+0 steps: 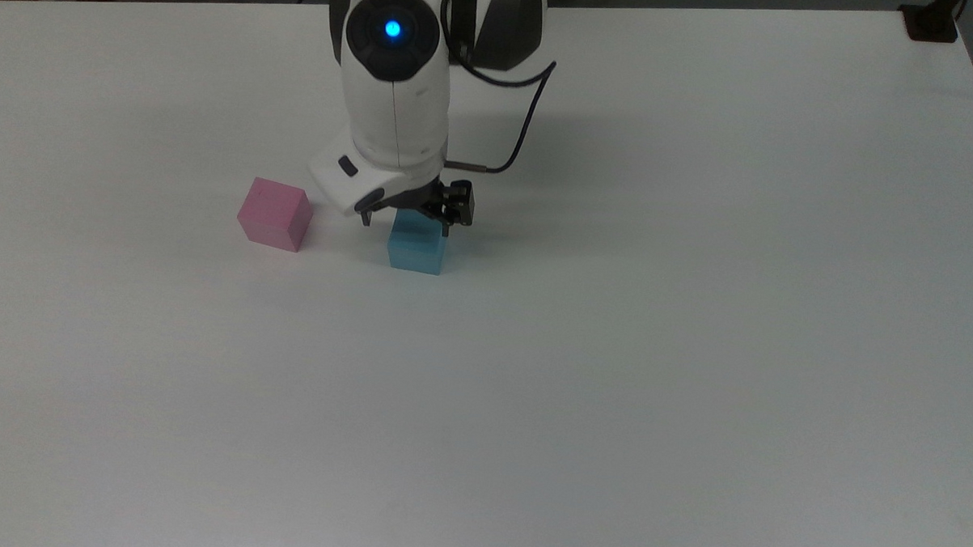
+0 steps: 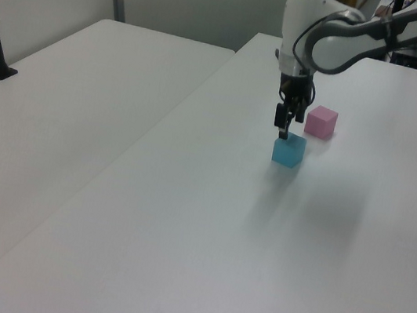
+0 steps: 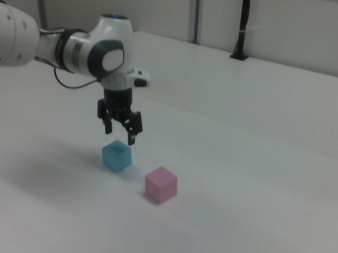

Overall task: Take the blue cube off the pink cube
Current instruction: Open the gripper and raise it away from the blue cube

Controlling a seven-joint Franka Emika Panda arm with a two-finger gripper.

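Two cubes are seen resting on the white table, each on its own patch of bare surface and clear of the other. The blue cube is set to the top view's right of the pink cube, with a strip of table visible between them; no face of one is touched by the other. In the left view the blue cube is found nearer the camera and slightly to the left view's left of the pink cube. In the right view the blue cube is placed to the right view's left of the pink cube, and both are shown upright and flat on the table.

The gripper is held just above the blue cube, with its fingers spread apart and nothing gripped between them. A gap between the fingertips and the top face of the blue cube is shown in the right view. In the top view the gripper is seen over the far edge of the blue cube, beneath the white wrist of the arm, on which a blue light is lit. In the left view the gripper is hung directly over the blue cube. A black cable is looped from the wrist.
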